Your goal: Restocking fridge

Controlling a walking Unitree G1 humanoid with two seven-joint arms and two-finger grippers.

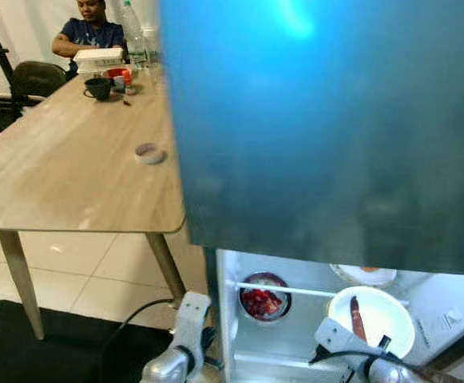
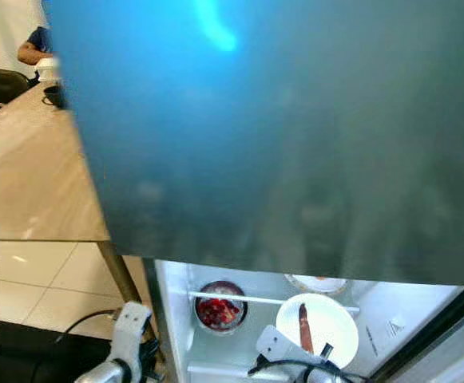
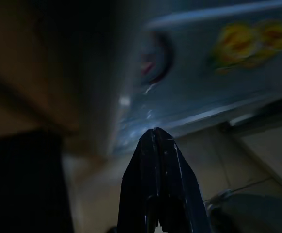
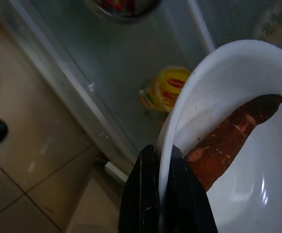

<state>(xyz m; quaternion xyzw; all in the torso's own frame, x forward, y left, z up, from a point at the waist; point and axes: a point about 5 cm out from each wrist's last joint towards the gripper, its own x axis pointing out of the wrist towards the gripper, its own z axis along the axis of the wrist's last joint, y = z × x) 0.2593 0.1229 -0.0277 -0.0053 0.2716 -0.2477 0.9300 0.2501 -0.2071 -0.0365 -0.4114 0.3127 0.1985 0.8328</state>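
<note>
The fridge's lower compartment (image 1: 295, 351) stands open and lit below a closed blue-grey upper door (image 1: 327, 120). My right gripper (image 4: 164, 154) is shut on the rim of a white bowl (image 1: 387, 323) that holds a reddish-brown carrot-like piece (image 4: 228, 141). The bowl hangs at the shelf's right side. To its left on the shelf sits a steel bowl of red food (image 1: 264, 302). My left gripper (image 3: 155, 133) is shut and empty, low beside the fridge's left edge; its arm (image 1: 188, 319) rises from the floor side.
A yellow packet (image 4: 167, 90) lies on the same shelf as the steel bowl. Another dish (image 1: 365, 275) sits behind the white bowl. Left of the fridge stands a wooden table (image 1: 72, 175) with a tape roll (image 1: 148, 152), a cup (image 1: 98, 88) and a bottle (image 1: 133, 36); a person (image 1: 92, 28) sits at its far end.
</note>
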